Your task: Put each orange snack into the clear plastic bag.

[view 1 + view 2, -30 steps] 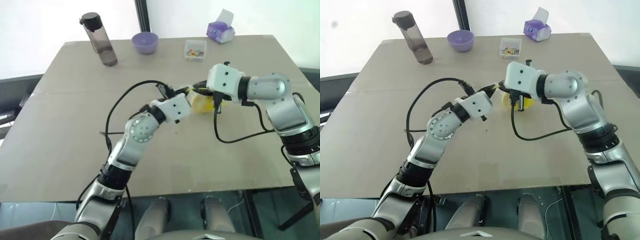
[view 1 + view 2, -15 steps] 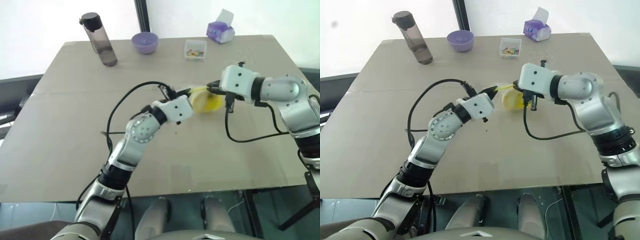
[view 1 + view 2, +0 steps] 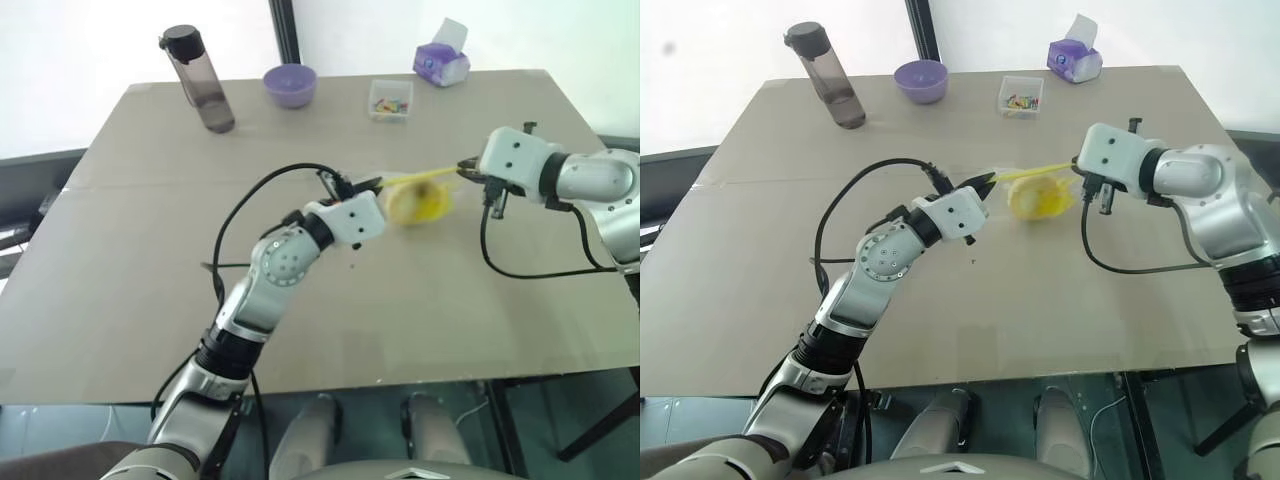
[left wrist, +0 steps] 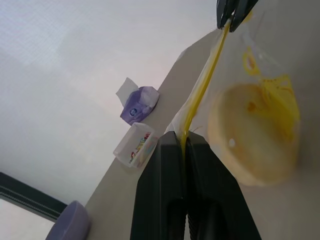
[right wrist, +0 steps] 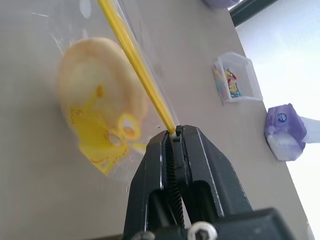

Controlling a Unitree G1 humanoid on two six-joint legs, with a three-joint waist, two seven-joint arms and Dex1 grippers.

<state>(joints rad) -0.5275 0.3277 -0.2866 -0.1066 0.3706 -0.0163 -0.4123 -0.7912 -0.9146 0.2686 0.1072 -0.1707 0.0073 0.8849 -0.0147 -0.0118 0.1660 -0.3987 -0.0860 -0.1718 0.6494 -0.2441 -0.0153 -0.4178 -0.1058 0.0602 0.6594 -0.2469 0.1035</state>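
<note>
Round, domed yellow-orange bun [image 3: 413, 203] already inside the crinkly clear plastic zip bag [image 3: 1040, 194], hanging just above the tan tabletop [image 3: 150, 250] between the two arms. Yellow seal strip [image 4: 202, 92] stretched taut, one end pinched in the closed black jaws of the left gripper [image 4: 183, 145], the other in the closed jaws of the right gripper [image 5: 176, 134]. Sealing stage, by the look of it: next, probably pressing the strip shut along its length, or lowering the bag onto the table, without letting either end slip.

My two head cameras look forward and down over the whole table [image 3: 120, 300] from slightly offset positions, while each of my wrist cameras looks closely along its own fingers at the shared clear plastic bag [image 4: 260, 115].
</note>
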